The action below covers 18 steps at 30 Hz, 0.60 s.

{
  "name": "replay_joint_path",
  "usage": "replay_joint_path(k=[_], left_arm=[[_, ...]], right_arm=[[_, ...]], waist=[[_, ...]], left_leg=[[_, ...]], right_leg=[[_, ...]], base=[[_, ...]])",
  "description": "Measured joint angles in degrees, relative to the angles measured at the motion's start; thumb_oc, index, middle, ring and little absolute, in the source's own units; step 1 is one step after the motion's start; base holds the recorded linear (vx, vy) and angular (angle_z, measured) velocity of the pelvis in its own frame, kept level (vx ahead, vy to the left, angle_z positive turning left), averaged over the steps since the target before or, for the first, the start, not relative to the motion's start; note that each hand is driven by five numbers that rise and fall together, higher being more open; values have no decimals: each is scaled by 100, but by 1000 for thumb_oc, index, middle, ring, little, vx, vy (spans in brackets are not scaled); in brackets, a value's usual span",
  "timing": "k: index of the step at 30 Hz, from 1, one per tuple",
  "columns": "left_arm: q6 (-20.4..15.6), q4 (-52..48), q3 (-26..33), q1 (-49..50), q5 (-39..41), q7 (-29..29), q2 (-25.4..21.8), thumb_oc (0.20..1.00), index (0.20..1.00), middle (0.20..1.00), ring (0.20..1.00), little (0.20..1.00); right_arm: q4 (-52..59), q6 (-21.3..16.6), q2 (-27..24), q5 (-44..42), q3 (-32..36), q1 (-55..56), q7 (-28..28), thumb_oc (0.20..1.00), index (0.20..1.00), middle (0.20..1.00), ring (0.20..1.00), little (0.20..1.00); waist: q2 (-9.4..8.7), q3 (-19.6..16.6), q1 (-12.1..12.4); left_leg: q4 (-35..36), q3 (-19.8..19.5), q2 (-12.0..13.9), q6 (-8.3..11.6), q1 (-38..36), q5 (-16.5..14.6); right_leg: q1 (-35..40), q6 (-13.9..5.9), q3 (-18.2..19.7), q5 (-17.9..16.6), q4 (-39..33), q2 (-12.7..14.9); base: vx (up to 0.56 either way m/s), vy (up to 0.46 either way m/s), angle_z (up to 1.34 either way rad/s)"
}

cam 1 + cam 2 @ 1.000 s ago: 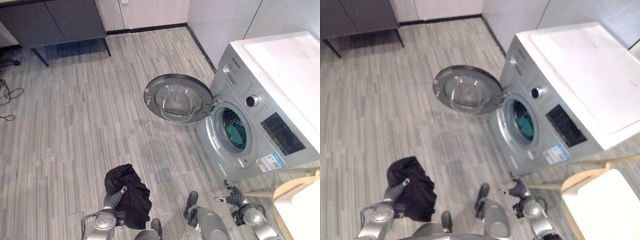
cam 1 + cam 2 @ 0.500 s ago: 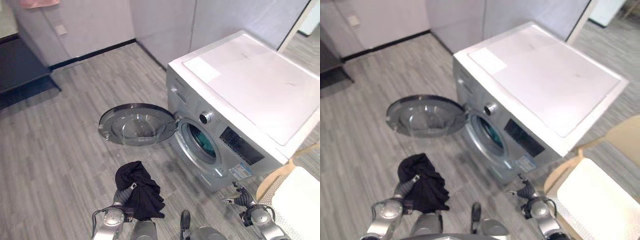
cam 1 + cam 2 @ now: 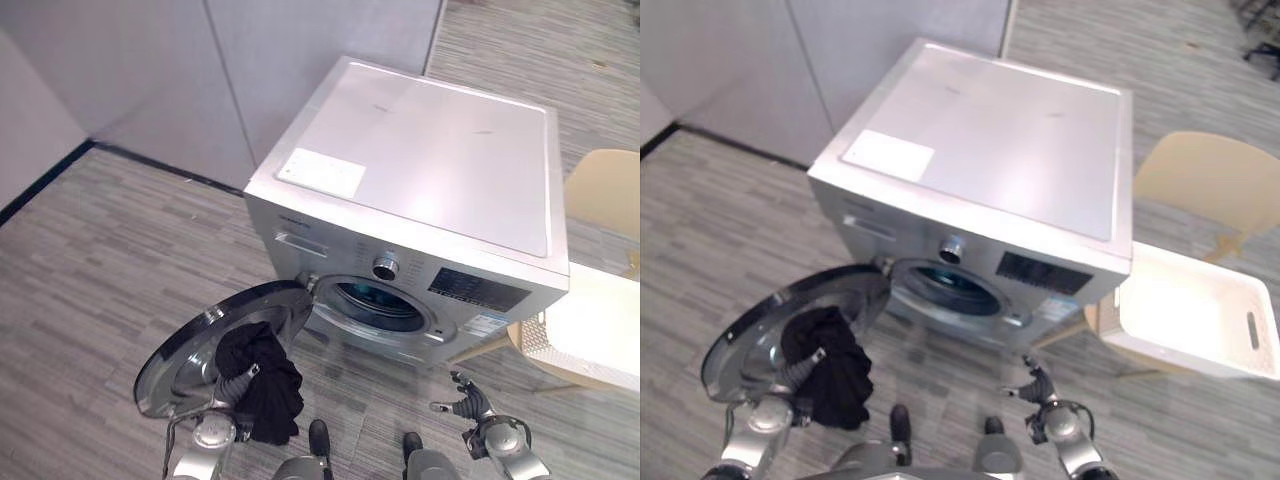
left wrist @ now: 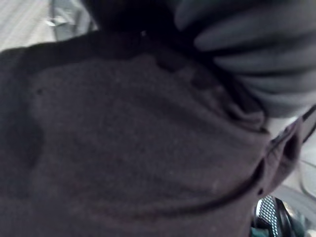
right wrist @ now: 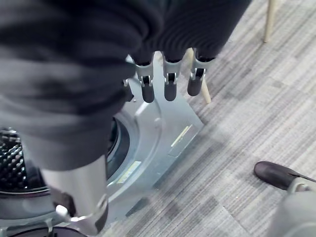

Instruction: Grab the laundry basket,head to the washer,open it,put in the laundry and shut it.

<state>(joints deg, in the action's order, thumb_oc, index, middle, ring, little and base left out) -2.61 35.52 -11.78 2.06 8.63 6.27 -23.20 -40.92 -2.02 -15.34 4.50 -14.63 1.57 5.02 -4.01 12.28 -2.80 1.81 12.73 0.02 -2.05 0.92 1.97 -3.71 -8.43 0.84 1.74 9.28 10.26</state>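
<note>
Black laundry [image 3: 262, 380] hangs bunched from your left hand [image 3: 238, 372], which grips it low beside the open door [image 3: 190, 355]. Drum opening [image 3: 378, 303] lies ahead and to the right. Your right hand [image 3: 462, 399], fingers relaxed and empty, is nearer to the washer [image 3: 420, 180].
</note>
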Motion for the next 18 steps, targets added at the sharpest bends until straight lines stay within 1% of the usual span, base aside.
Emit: replay_joint_path(k=[1, 2, 3, 4, 5, 6, 7, 8, 9, 10, 11, 12, 13, 15, 16, 17, 18], left_arm=[[-3, -65, 61, 32, 1, 22, -34, 200, 200, 200, 200, 200], [-1, -74, 93, -20, 2, 21, -63, 200, 200, 200, 200, 200], [-1, -76, 74, -35, 2, 20, -34, 200, 200, 200, 200, 200], [-11, -92, 95, -71, 4, 26, 2, 200, 200, 200, 200, 200], [-9, -70, 96, -29, 4, 23, 94, 200, 200, 200, 200, 200], [-16, -79, 80, -48, 4, 16, 161, 200, 200, 200, 200, 200], [-47, -83, 78, -50, 3, 16, 196, 200, 200, 200, 200, 200], [-69, -86, 77, -53, 1, 17, 210, 200, 200, 200, 200, 200], [-85, -106, 50, -126, 1, 33, 241, 200, 200, 200, 200, 200], [-89, -132, 38, -168, 2, 31, 258, 200, 200, 200, 200, 200], [-90, -127, 33, -159, 2, 32, 271, 200, 200, 200, 200, 200], [-81, -125, 0, -229, 6, 57, 281, 200, 200, 200, 200, 200], [-81, -125, -7, -246, 9, 75, 306, 200, 200, 200, 200, 200], [-87, -125, -49, -279, 17, 120, 314, 200, 200, 200, 200, 200], [-118, -127, -83, -368, 23, 173, 323, 200, 200, 200, 200, 200], [-136, -178, -97, -473, 24, 267, 323, 200, 200, 200, 200, 200], [-173, -221, -85, -556, 29, 317, 354, 200, 200, 200, 200, 200]], right_arm=[[14, -1, 43, 0, -19, -108, -4, 1000, 1000, 1000, 1000, 1000], [132, -17, 39, 1, -62, -248, -5, 1000, 1000, 1000, 1000, 1000], [219, -28, 18, 3, -54, -285, -2, 1000, 1000, 1000, 1000, 1000], [223, -27, 28, 5, -74, -336, -6, 1000, 1000, 1000, 1000, 1000], [218, -42, -14, 5, -126, -465, -3, 1000, 1000, 1000, 1000, 1000], [192, -29, -50, 8, -116, -433, -1, 1000, 1000, 1000, 1000, 1000], [184, -22, -55, 8, -98, -370, 3, 1000, 1000, 1000, 1000, 1000], [190, -21, -59, 8, -96, -322, 3, 1000, 1000, 1000, 1000, 1000], [220, -27, -92, 6, -99, -158, 11, 1000, 1000, 1000, 1000, 1000], [214, -27, -158, 6, -104, -143, 5, 1000, 1000, 1000, 1000, 1000], [204, -27, -220, 1, -92, -149, 11, 1000, 1000, 1000, 1000, 1000], [195, -26, -299, -13, 53, -157, 61, 1000, 1000, 1000, 1000, 1000], [190, -25, -387, -13, 69, -188, 103, 1000, 1000, 1000, 1000, 1000], [139, -27, -545, -17, 81, -314, 178, 1000, 1000, 1000, 1000, 1000], [137, -24, -680, -24, 85, -429, 243, 1000, 1000, 1000, 1000, 1000], [152, -35, -721, -36, 140, -539, 292, 1000, 1000, 1000, 1000, 1000], [146, -39, -701, -68, 182, -599, 349, 1000, 1000, 1000, 1000, 1000]], waist=[[-15, 7, 62], [-33, 16, 133], [-51, 22, 108], [-91, 53, 146], [-16, 99, 114], [34, 114, 89], [49, 112, 99], [54, 113, 92], [96, 131, 40], [95, 132, 51], [135, 156, 82], [148, 183, 117], [198, 214, 132], [295, 321, 132], [308, 435, 142], [281, 512, 128], [246, 621, 105]], left_leg=[[11, 310, 84, -5, -11, -2], [29, 624, 137, -54, -19, -68], [85, 811, 139, -45, -76, -101], [159, 1088, 144, -3, -201, -123], [96, 1122, 213, 61, -252, -271], [116, 1175, 267, 171, -334, -260], [108, 1203, 323, 225, -378, -263], [90, 1194, 370, 272, -389, -259], [-196, 1046, 538, 350, -224, -300], [-274, 1031, 596, 383, -177, -320], [-373, 1026, 688, 390, -114, -324], [-938, 848, 768, 379, 256, -327], [-1190, 649, 847, 380, 392, -330], [-1552, 247, 912, 385, 587, -322], [-1831, -112, 932, 437, 846, -324], [-1833, -305, 919, 572, 1088, -421], [-1725, -230, 885, 565, 1221, -436]], right_leg=[[-211, -3, -139, -88, 81, 12], [-482, 51, -1070, -174, 157, 141], [-543, 47, -1677, -165, 149, 247], [-598, 61, -2120, -175, 130, 275], [-504, 195, -2297, -212, 30, 279], [-439, 217, -2546, -222, -46, 256], [-359, 218, -2683, -233, -119, 230], [-284, 235, -2693, -247, -158, 129], [-320, 415, -2385, -133, -187, -86], [-384, 494, -2389, -79, -119, -134], [-422, 555, -2392, -38, -77, -173], [-524, 660, -2376, 29, -8, -185], [-552, 698, -2362, 44, 34, -220], [-559, 806, -2320, 64, 79, -278], [-620, 898, -2289, 94, 165, -275], [-844, 960, -2263, 142, 318, -233], [-1023, 978, -2260, 153, 448, -264]], base=[[-6, 118, -188], [-6, 87, -170], [76, 31, -159], [144, -87, -116], [191, -143, -98], [117, -179, -58], [45, -103, -22], [10, -145, 7], [2, -174, 12], [1, -177, 13], [-50, -110, -9], [-55, -46, -13], [-80, -45, -13], [-59, 9, -13], [-154, 115, -15], [-154, 115, -17], [-207, 104, -17]])
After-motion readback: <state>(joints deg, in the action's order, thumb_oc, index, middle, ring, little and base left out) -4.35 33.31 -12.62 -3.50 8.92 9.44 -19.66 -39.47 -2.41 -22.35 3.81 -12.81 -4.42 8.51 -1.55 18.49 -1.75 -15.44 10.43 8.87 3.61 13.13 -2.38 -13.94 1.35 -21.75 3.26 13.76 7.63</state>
